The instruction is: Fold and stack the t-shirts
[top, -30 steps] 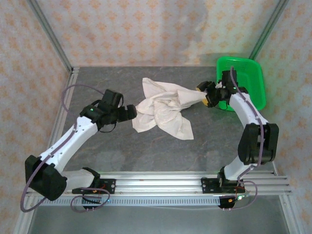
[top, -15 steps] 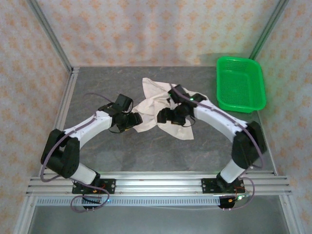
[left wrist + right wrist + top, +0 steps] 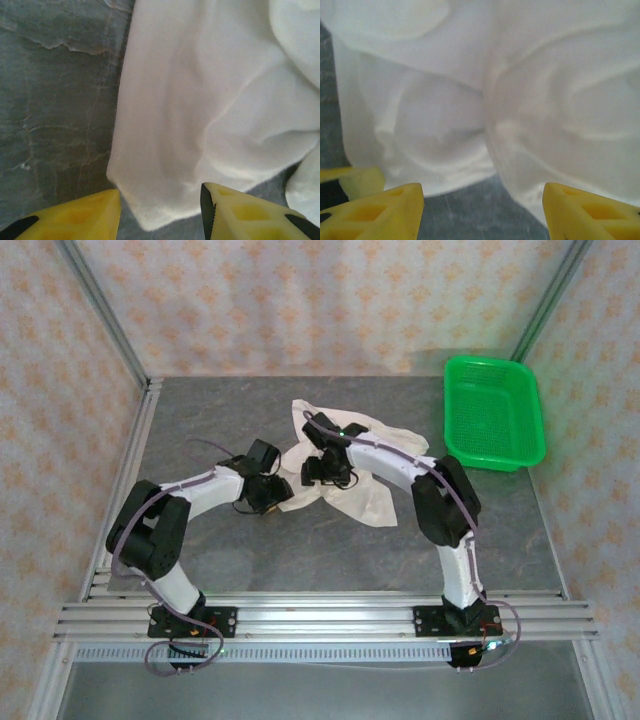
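Observation:
An off-white t-shirt [image 3: 368,502] lies crumpled on the grey table [image 3: 220,410], plain face up. My left gripper [image 3: 283,496] is at the shirt's left lower edge. In the left wrist view a corner of the t-shirt [image 3: 200,100] lies between the yellow fingers [image 3: 80,215] of the left gripper [image 3: 160,212], which is open and not pinching it. My right gripper [image 3: 319,471] is low over the shirt's left-middle folds, a short way from the left one. In the right wrist view the right gripper [image 3: 482,210] is open, with bare table and the edges of the t-shirt [image 3: 545,75] between its fingers.
A green plastic basket [image 3: 530,405] stands at the back right corner. Patterned walls and metal frame posts [image 3: 100,330] close in the table. The right arm's forearm [image 3: 400,465] lies across the shirt. Bare table spreads in front of the shirt and at the left.
The right arm swung from the basket over to the shirt's left side. The left arm came down to the shirt's edge, and its jaws narrowed around the corner.

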`<state>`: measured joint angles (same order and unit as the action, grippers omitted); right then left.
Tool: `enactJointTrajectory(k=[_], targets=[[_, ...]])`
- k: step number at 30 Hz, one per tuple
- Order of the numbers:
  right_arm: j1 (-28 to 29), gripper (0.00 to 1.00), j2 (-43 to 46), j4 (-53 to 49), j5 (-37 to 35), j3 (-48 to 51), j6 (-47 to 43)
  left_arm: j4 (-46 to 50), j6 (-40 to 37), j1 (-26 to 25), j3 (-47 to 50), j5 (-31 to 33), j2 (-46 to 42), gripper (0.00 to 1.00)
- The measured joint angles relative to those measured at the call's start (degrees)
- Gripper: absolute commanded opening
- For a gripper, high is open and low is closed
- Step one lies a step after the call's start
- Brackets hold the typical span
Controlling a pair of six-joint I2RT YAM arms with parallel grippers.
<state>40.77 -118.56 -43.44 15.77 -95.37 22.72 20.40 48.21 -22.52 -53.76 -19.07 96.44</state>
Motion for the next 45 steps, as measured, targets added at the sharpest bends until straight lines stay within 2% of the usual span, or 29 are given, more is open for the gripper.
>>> enactJointTrajectory(k=[3,5,7,9,11,12,16,20,26,33,39,45], targets=[[0.0,0.55,-4.6,-1.0,-2.5,-5.0,0.9,-0.5,0.3,0.1,-0.1,0.3,1.5,0.31],[-0.1,0.48,-7.4,-1.8,-4.6,-7.8,1.6,0.0,0.7,0.2,-0.2,0.7,1.6,0.2],[-0.3,0.37,-9.1,-2.3,-6.2,-9.3,2.5,0.9,0.5,0.3,-0.3,1.3,1.7,0.11],[-0.9,0.21,-10.2,-3.0,-7.6,-10.3,3.3,1.7,0.2,0.4,-0.9,1.4,2.0,0.0],[-1.8,0.07,-10.8,-3.3,-8.6,-10.6,4.1,0.6,-0.5,0.4,-2.1,1.5,2.8,0.0],[-2.3,0.05,-10.8,-3.4,-8.9,-10.6,4.4,0.4,-0.7,0.4,-2.4,1.5,2.9,0.0],[-4.5,0.05,-9.8,-2.8,-9.8,-10.1,5.4,0.6,-2.1,1.9,-2.5,2.2,2.0,0.0],[-6.3,0.07,-3.1,-2.1,-9.0,-8.4,5.6,2.8,-4.5,5.6,-3.6,3.5,-1.8,0.0],[-9.2,0.08,10.7,-1.1,-2.6,-9.7,4.8,5.9,-8.9,12.0,-8.3,4.9,-8.5,0.0],[-10.9,0.06,18.6,-3.9,3.8,-11.3,2.5,12.3,-16.9,18.0,-15.9,8.0,-13.3,0.0],[-16.8,0.06,30.4,-3.9,8.0,0.4,3.2,16.0,-23.3,23.9,-19.1,10.6,-18.3,0.0],[-26.9,0.07,43.5,-3.9,8.3,19.5,5.2,17.1,-25.5,27.6,-14.1,10.6,-21.9,0.0]])
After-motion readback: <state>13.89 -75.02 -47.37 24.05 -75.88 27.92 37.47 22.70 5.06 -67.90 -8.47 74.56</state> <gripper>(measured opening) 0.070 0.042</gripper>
